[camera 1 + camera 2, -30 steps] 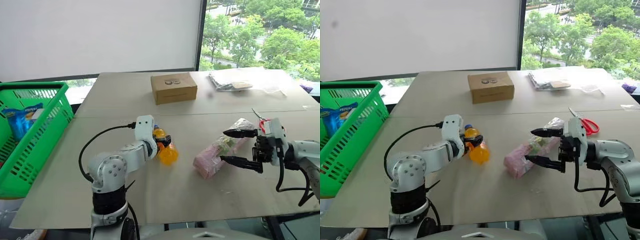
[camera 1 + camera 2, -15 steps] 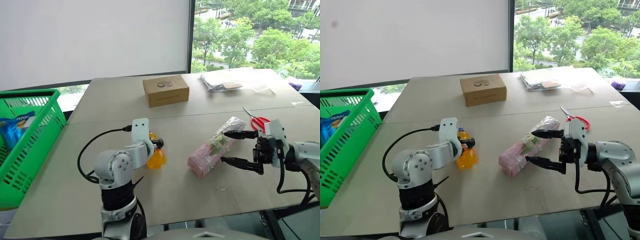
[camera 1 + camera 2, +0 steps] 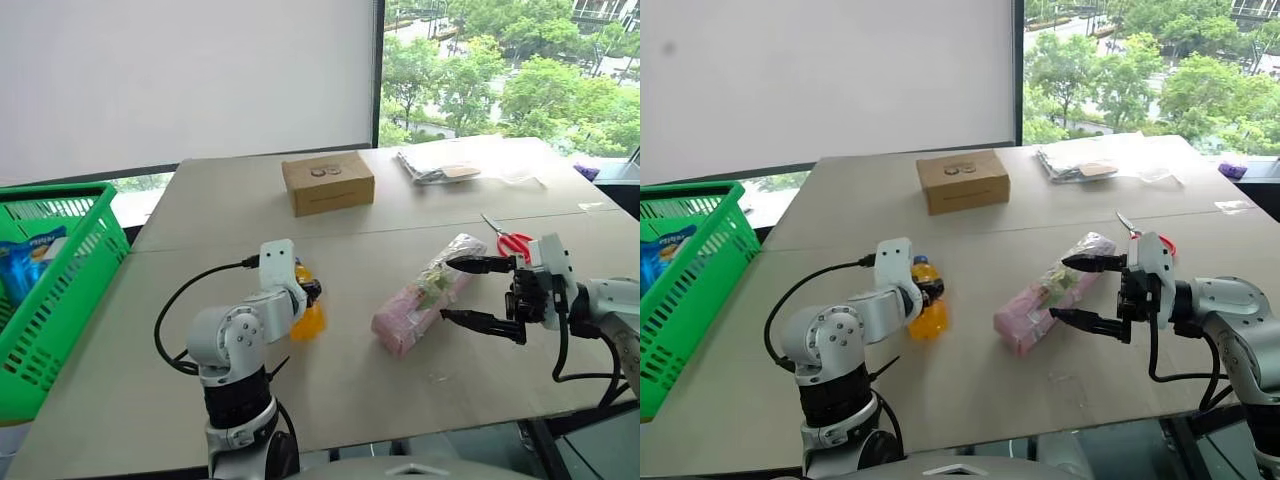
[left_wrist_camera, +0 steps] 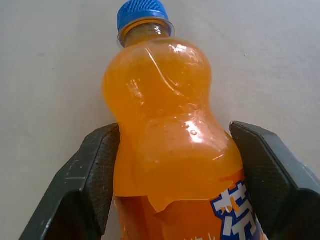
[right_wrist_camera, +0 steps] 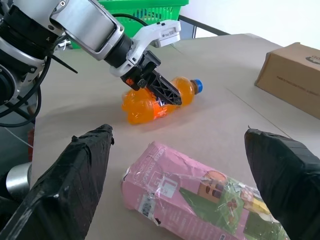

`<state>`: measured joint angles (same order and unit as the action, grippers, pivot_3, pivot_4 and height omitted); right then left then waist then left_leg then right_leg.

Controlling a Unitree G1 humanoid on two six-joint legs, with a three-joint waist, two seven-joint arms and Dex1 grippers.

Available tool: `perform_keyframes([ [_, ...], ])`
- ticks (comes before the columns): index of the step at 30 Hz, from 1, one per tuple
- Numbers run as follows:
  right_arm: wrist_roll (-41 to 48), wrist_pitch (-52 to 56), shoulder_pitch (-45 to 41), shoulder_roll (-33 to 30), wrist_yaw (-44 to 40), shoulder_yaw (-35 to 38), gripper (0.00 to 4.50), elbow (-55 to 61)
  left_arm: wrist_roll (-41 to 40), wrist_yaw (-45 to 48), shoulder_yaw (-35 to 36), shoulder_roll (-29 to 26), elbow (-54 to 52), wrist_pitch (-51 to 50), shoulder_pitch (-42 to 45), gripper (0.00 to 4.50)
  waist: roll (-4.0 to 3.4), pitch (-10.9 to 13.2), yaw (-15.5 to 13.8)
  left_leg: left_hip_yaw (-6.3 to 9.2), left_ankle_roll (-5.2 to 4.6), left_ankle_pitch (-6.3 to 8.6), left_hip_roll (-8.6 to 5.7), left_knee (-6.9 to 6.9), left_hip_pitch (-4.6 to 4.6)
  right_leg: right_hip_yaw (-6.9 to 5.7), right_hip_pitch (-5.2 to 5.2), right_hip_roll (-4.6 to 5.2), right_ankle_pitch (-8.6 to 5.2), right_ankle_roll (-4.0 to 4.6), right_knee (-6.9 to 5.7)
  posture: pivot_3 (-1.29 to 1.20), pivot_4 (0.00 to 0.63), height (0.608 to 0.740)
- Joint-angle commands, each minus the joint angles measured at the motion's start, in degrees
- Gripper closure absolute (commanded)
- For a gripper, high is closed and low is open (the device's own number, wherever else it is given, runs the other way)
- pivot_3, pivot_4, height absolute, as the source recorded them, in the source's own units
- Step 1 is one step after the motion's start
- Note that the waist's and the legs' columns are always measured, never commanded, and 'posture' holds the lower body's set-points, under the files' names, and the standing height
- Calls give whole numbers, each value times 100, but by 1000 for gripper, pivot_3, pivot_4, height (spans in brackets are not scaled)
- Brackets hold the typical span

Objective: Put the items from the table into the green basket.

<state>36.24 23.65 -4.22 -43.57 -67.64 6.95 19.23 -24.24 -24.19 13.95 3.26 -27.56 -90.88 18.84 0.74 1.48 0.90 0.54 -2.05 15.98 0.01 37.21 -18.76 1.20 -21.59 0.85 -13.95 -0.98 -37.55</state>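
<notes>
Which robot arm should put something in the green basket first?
Probably the left. Its gripper has a finger on each side of the orange bottle, and the green basket is on that side. The right gripper hangs open by the pink pack, farther away.

From my remote station: a closed cardboard box (image 3: 328, 182) sits on the far half of the surface, with a clear plastic bag of papers (image 3: 440, 165) well off to its right. Red-handled scissors (image 3: 512, 241) lie near the right edge — a blue snack bag (image 3: 28, 262) rests inside the basket — and leafy trees (image 3: 520, 80) fill the window.
</notes>
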Motion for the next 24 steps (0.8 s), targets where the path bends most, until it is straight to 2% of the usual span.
perform_keyframes([
  [1, 117, 13, -158, -52, 1, 65, 0, 148, 580, -15, 296, -294, 282, -162, -183, 1552, -5, 8, 2, 8, 0, 0, -1, -4, 2, -3, -1, -4, 0, 0, 1, 59, 0, 724],
  [5, 104, 16, -216, -45, -9, 22, 0, 116, 682, 133, 335, -365, 225, -154, -93, 1552, -20, 28, 9, 50, 2, 0, -2, -6, 3, -9, -3, -26, -1, 1, 4, 64, 0, 724],
  [9, 117, 23, -277, -23, -7, 4, 0, 89, 672, 432, 246, -531, 42, 395, -46, 1552, -22, 62, 7, 137, 3, 1, -42, -8, 4, -10, -4, -30, -1, 2, 6, 72, 0, 724],
  [11, 136, 21, -305, 11, -5, -14, 0, 84, 648, 656, 312, -717, -27, 996, 58, 1552, -23, 96, 4, 151, 4, 1, -43, -8, 6, -17, -11, -30, -1, 2, 6, 77, 0, 724],
  [13, 219, 64, -360, 87, 45, -14, 0, 101, 682, 776, 416, -898, -43, 1464, 141, 1552, -14, 166, 4, 157, 6, 0, -43, -8, 0, -20, -18, -30, -1, 3, 3, 77, 0, 724],
  [15, 319, 127, -461, 185, 114, -4, 0, 108, 802, 918, 354, -1192, -55, 1891, 172, 1552, 34, 220, -11, 166, 20, -9, -39, -14, -18, -22, -37, -33, 0, 3, -8, 82, 0, 724],
  [17, 385, 170, -555, 248, 158, -2, 0, 89, 919, 1054, 246, -1434, -15, 2164, 192, 1552, 40, 222, -41, 183, 69, -31, -37, -12, -56, -27, -72, -38, 4, 9, -13, 88, 0, 724],
  [20, 604, 310, -817, 459, 329, -10, 0, 112, 1357, 1390, -20, -2359, 133, 2833, 391, 1552, 57, 223, -181, 185, 131, -63, -62, 6, -207, -17, -217, -21, 43, 43, -15, 99, 0, 724],
  [24, 755, 448, -1158, 700, 496, -59, 0, 132, 1629, 1536, 138, -3007, 398, 3329, 781, 1552, 76, 215, -415, 202, 136, -66, -87, 16, -334, -30, -329, 12, 63, 67, -7, 114, 0, 724],
])
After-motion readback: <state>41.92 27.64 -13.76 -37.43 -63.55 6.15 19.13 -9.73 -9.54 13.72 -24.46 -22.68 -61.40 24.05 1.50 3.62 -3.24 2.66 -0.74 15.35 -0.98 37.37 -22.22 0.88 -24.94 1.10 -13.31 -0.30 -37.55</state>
